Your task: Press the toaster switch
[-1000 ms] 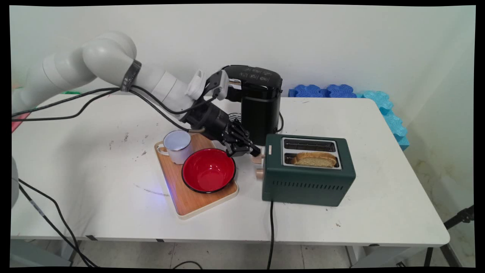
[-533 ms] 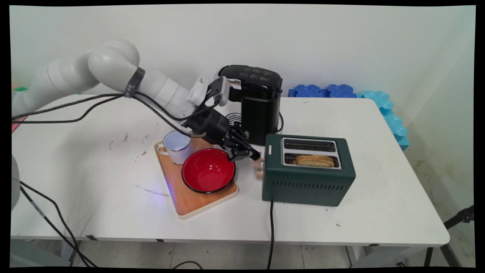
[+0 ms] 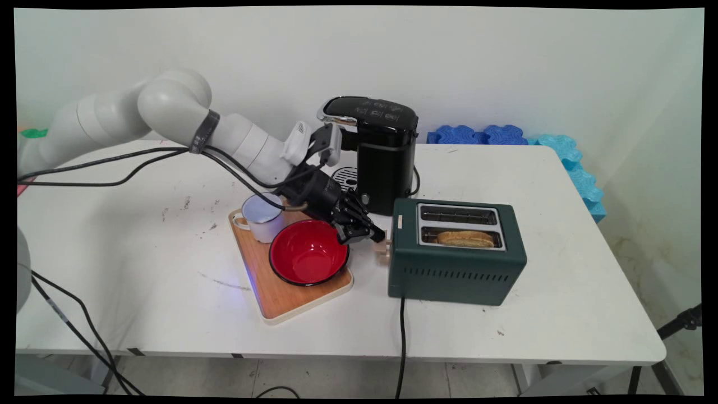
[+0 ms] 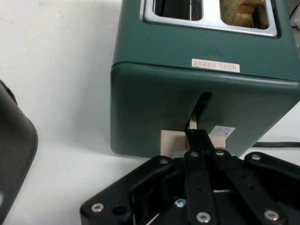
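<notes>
A dark green two-slot toaster (image 3: pixel 457 264) (image 4: pixel 154 103) stands right of centre, with a slice of toast (image 3: pixel 465 238) (image 4: pixel 241 7) sunk low in its near slot. My gripper (image 3: pixel 377 234) (image 4: pixel 197 136) is shut, its fingertips together and resting on top of the beige lever (image 3: pixel 383 248) (image 4: pixel 169 140) on the toaster's left end. The lever sits low in its slot, close to the round knob below it. The gripper's linkage hides part of the lever in the hand view.
Just left of the gripper, a wooden tray (image 3: pixel 280 300) carries a red bowl (image 3: pixel 308 252) and a white mug (image 3: pixel 262 216). Behind stands a black coffee machine (image 3: pixel 387 151) (image 4: pixel 16 150). Blue foam mats (image 3: pixel 505 134) line the back right. The toaster's cord (image 3: pixel 401 336) runs off the front edge.
The gripper has moved down with the lever under it, from a little higher on the toaster's end to near the knob. The toast has sunk deeper into its slot.
</notes>
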